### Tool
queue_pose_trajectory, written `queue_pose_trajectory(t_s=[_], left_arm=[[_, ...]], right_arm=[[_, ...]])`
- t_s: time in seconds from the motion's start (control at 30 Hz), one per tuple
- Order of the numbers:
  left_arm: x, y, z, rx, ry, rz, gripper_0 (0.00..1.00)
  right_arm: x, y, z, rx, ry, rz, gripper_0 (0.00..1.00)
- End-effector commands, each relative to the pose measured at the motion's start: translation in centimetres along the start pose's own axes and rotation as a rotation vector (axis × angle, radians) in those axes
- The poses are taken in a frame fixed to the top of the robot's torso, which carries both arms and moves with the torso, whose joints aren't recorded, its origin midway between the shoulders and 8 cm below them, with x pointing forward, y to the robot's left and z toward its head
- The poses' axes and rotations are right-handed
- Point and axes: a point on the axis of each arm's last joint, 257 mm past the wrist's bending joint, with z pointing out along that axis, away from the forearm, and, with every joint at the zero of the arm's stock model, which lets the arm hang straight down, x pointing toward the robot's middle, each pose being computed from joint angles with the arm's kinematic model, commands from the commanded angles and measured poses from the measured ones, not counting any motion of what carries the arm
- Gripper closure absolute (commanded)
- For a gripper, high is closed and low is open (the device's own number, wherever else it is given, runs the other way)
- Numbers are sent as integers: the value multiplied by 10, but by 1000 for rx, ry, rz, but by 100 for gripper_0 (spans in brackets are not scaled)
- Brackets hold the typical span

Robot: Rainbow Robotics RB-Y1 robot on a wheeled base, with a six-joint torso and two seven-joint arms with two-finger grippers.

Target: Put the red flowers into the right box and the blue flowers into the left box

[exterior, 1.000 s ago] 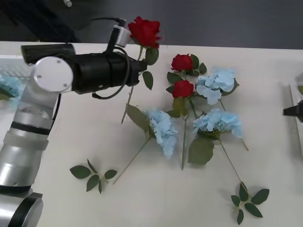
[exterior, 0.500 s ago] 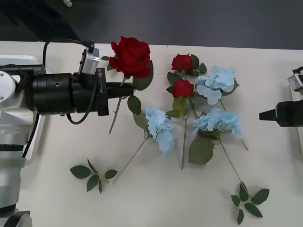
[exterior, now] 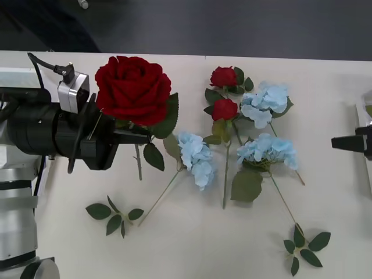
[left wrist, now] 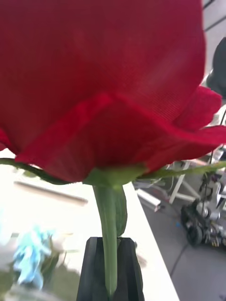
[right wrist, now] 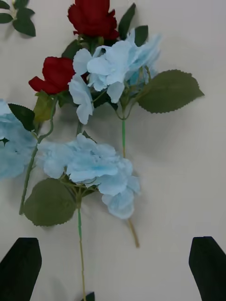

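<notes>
Left end effector (exterior: 129, 137) is clamping a red rose (exterior: 133, 88) by its stem above the table (exterior: 192, 244), far from the right box (exterior: 365, 119), while right end effector (right wrist: 113, 268) is hovering wide open near the blue hydrangeas (right wrist: 94, 169).

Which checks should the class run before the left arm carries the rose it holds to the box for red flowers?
1. Stem clamped in the left gripper jaws: ok.
2. Held rose lifted off the table: ok.
3. Held rose above the right box: not ok; it hangs at the table's left side and the box is at the far right.
4. Right gripper open and holding nothing: ok.
5. Held rose high enough to pass over the blue flowers: cannot tell.
6. Room inside the right box: cannot tell.
</notes>
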Motion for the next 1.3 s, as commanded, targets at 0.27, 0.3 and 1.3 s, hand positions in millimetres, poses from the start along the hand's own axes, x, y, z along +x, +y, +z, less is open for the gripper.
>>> queue_pose_trajectory(t_s=[0.27,0.3,1.3], left_arm=[[-10,-1,58,39,-56,52,100],[-11,0,64,43,-55,55,100],[-1,10,75,36,16,63,100]], right_arm=[[6,104,54,-104,-155,-202,7],[2,116,60,-116,-187,-225,7],[3,300,118,-451,-390,-376,7]])
